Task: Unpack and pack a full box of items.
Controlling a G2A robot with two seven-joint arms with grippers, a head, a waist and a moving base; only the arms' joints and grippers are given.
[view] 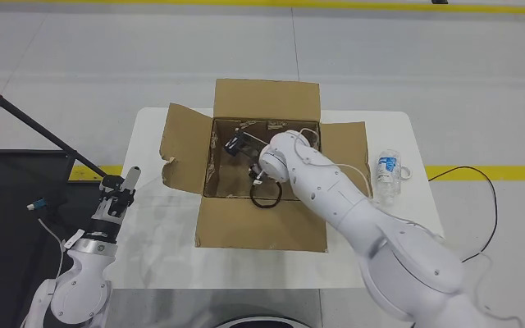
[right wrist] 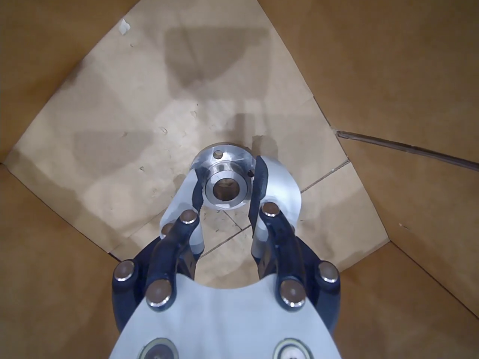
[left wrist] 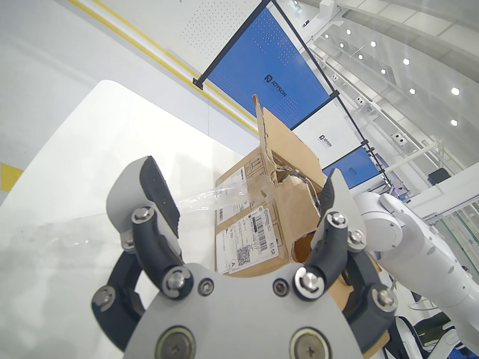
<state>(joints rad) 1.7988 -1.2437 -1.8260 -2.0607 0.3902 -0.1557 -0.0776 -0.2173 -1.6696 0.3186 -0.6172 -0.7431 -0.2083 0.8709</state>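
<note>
Right claw (right wrist: 229,181) deep in cardboard box (view: 261,223), opening around metal flange (right wrist: 219,159), left claw (left wrist: 242,173) wide open, empty, at left edge of bench (view: 156,239).

In the left wrist view, the box (left wrist: 288,140) carries white shipping labels (left wrist: 254,237) on its side at mid-frame, with barcodes, a square code, small print and a few large characters; handling symbols (left wrist: 257,161) sit above them. A dark wordmark stands on the white wall panel (left wrist: 149,9) at upper left, a dark logo and wordmark on the blue panel (left wrist: 269,57) at top centre, another on the farther white panel (left wrist: 325,140)
</note>
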